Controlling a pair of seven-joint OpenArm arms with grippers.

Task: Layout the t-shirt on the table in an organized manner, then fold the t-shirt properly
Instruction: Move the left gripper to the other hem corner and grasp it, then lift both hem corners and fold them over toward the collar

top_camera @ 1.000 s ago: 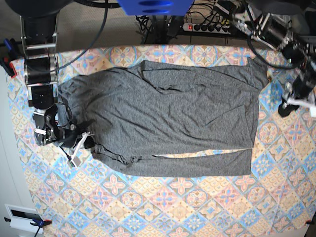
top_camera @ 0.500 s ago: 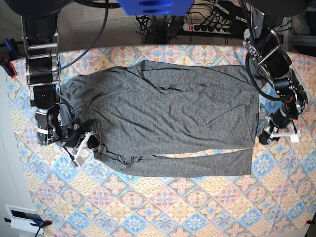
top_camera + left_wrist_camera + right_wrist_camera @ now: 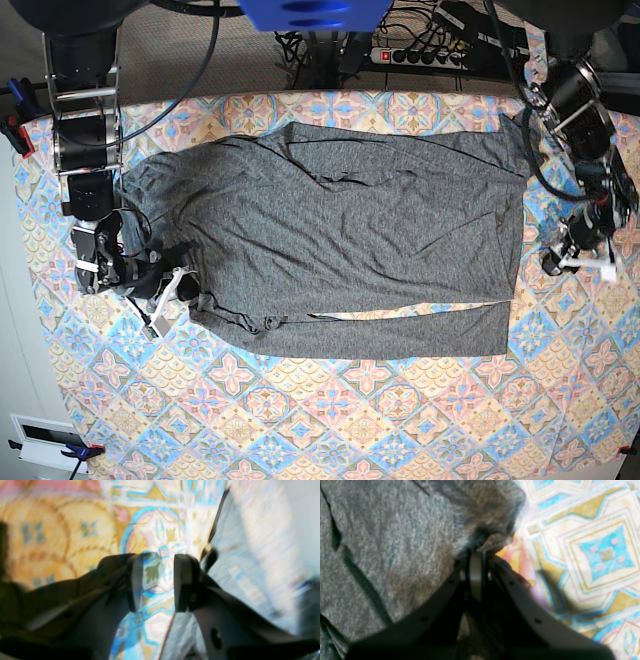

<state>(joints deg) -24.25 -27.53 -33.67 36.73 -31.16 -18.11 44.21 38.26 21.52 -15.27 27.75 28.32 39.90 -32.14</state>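
The dark grey t-shirt (image 3: 350,230) lies spread across the patterned table (image 3: 400,410), wrinkled, with a narrow strip folded along its near edge. My right gripper (image 3: 185,293) is at the shirt's lower-left corner in the base view. In the right wrist view my right gripper (image 3: 477,555) is shut on a bunched fold of the t-shirt (image 3: 395,530). My left gripper (image 3: 553,264) hovers over the tablecloth just off the shirt's right edge. Seen from the left wrist, the left gripper (image 3: 157,580) stands open with only the table (image 3: 62,542) between its fingers (image 3: 183,582).
A power strip with cables (image 3: 420,55) lies beyond the far edge. A white box (image 3: 45,440) sits off the table's near-left corner. Red clamps (image 3: 20,135) grip the cloth at the left edge. Bare cloth shows along the near side.
My left arm swung down from beside the table's far right toward the shirt's right edge and is still moving. The right gripper has tugged the fabric a little and keeps hold.
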